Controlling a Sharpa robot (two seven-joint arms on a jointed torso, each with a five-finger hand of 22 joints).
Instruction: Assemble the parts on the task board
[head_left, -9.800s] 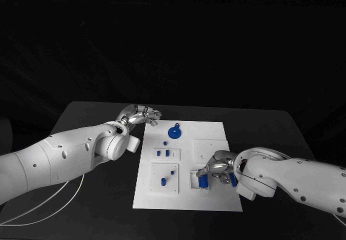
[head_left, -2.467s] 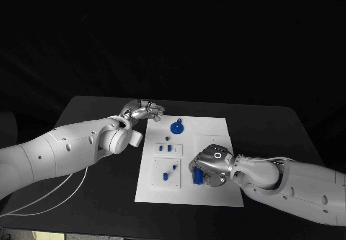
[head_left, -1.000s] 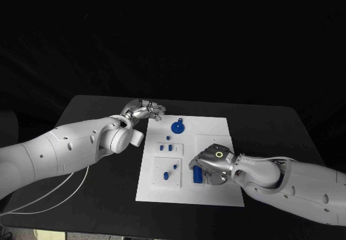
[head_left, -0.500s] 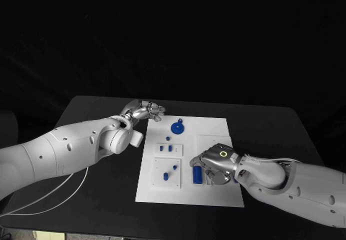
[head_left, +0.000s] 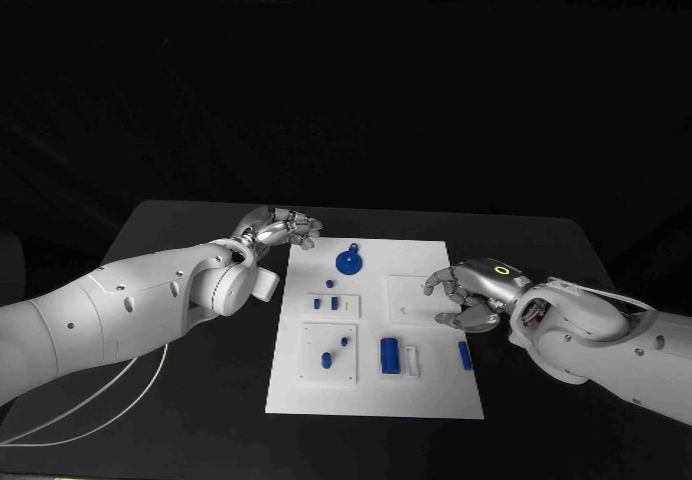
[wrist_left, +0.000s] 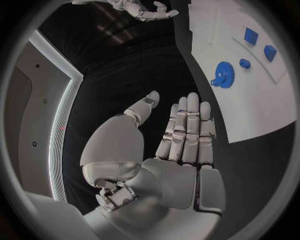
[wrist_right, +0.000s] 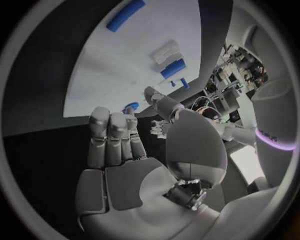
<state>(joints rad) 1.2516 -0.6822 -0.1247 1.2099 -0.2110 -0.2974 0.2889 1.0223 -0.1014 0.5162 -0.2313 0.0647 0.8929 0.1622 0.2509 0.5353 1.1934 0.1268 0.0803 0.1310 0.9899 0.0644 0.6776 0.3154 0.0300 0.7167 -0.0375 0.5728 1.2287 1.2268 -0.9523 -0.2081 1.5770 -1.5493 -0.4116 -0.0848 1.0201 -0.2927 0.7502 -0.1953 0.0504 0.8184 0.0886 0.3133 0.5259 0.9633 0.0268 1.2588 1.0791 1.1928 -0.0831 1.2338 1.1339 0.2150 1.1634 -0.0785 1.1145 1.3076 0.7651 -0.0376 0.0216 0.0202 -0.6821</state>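
Note:
The white task board (head_left: 375, 395) lies mid-table. On it sit a blue gear (head_left: 349, 263), small blue parts (head_left: 326, 302) in a left block, two more (head_left: 335, 354) below, a long blue part (head_left: 389, 355) beside a white piece (head_left: 411, 360), and another blue part (head_left: 464, 355) at the right. My right hand (head_left: 464, 295) hovers over the board's right side, fingers apart, holding nothing. My left hand (head_left: 281, 228) stays at the board's far left corner, empty. In the left wrist view its fingers (wrist_left: 187, 130) are straight beside the gear (wrist_left: 223, 74). The right wrist view shows the long part (wrist_right: 125, 15).
Black table (head_left: 173, 240) surrounds the board on all sides. A white cable (head_left: 101, 400) trails under my left arm at the near left. My right forearm (head_left: 606, 335) lies across the table right of the board.
My right hand has let go of the long blue part near the board's front and moved up and to the right. The part now lies uncovered. My left hand has stayed put.

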